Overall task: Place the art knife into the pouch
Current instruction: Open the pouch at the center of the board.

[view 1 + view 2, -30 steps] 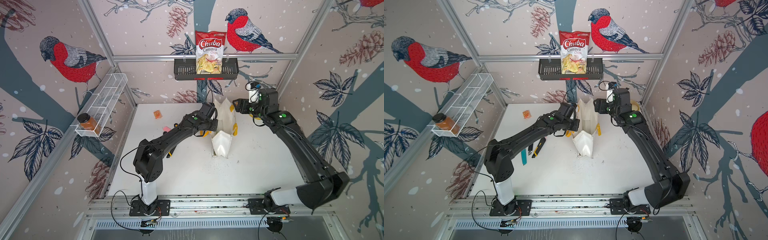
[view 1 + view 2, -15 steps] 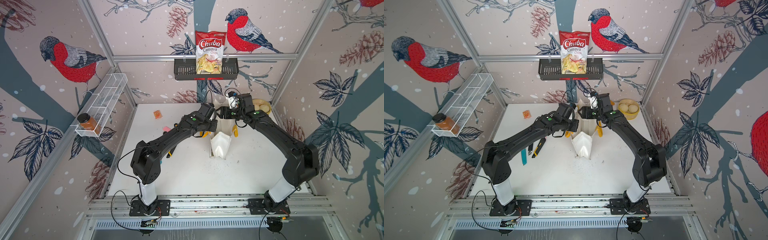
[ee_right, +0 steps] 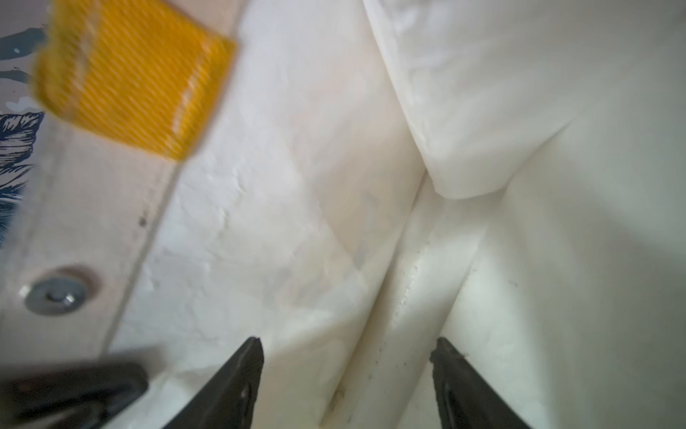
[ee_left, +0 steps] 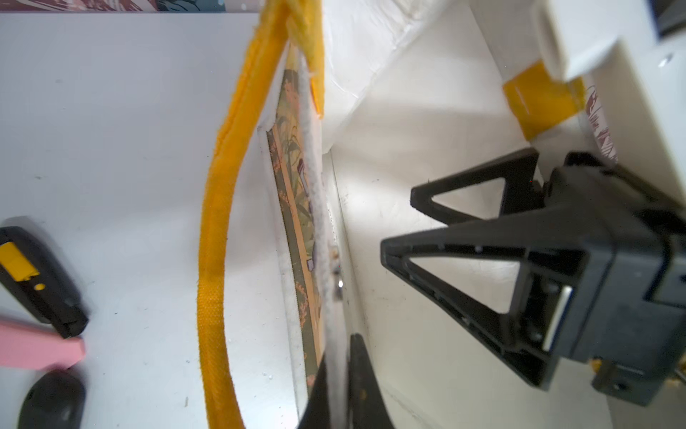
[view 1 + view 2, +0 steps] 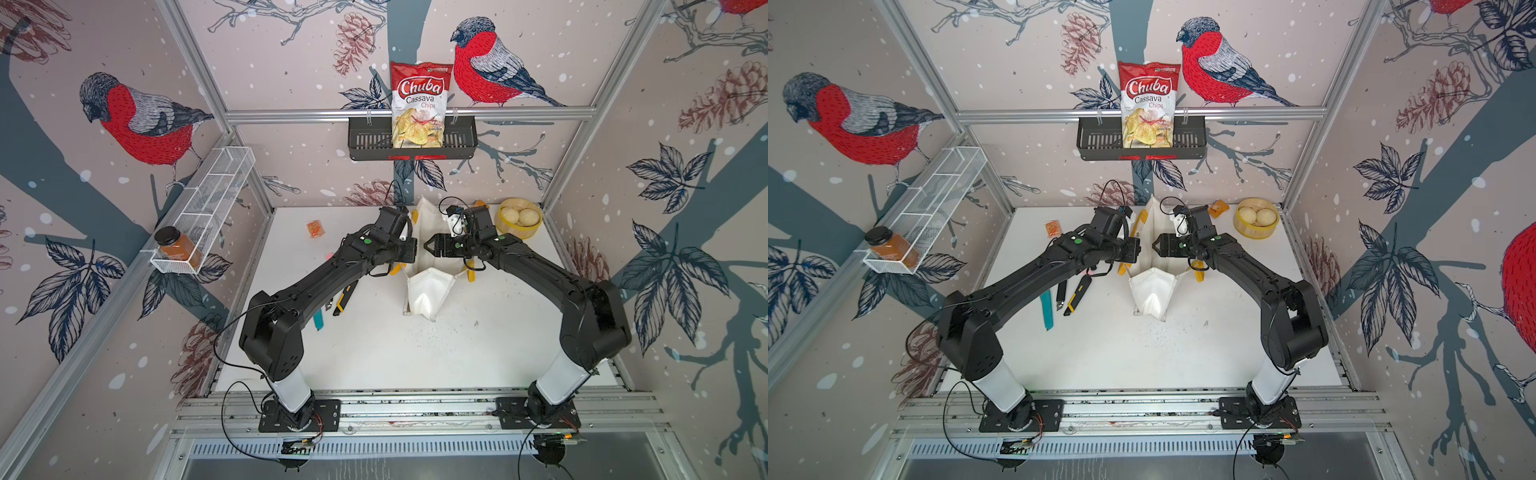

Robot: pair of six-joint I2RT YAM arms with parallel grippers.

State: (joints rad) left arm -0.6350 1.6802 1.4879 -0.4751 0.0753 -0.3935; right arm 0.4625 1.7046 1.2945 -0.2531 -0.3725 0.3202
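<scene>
The pouch [image 5: 428, 286] [image 5: 1152, 291], a white tote with yellow handles [image 4: 215, 260], stands mid-table with its mouth held apart. My left gripper [image 5: 411, 250] [image 5: 1136, 249] [image 4: 336, 371] is shut on the pouch's left rim, the printed face on the outside. My right gripper [image 5: 428, 245] [image 5: 1155, 246] [image 3: 347, 341] is open and points into the mouth, with only white lining between its fingers. From the left wrist it shows as two black fingers [image 4: 464, 260] inside the pouch. The art knife [image 5: 345, 299] [image 5: 1077, 295] [image 4: 33, 275], black and yellow, lies on the table left of the pouch, touched by neither gripper.
Beside the knife lie a small black cutter [image 5: 1061, 296], a teal tool [image 5: 1047, 309] and a pink one [image 4: 37, 349]. A yellow bowl [image 5: 523, 232] with buns sits back right. Orange packets [image 5: 315, 228] [image 5: 1217, 208] lie at the back. A chip basket [image 5: 365, 141] hangs on the back wall.
My right arm has swung in from the right and brought its open gripper over and into the pouch's mouth. The left gripper has kept its hold on the rim.
</scene>
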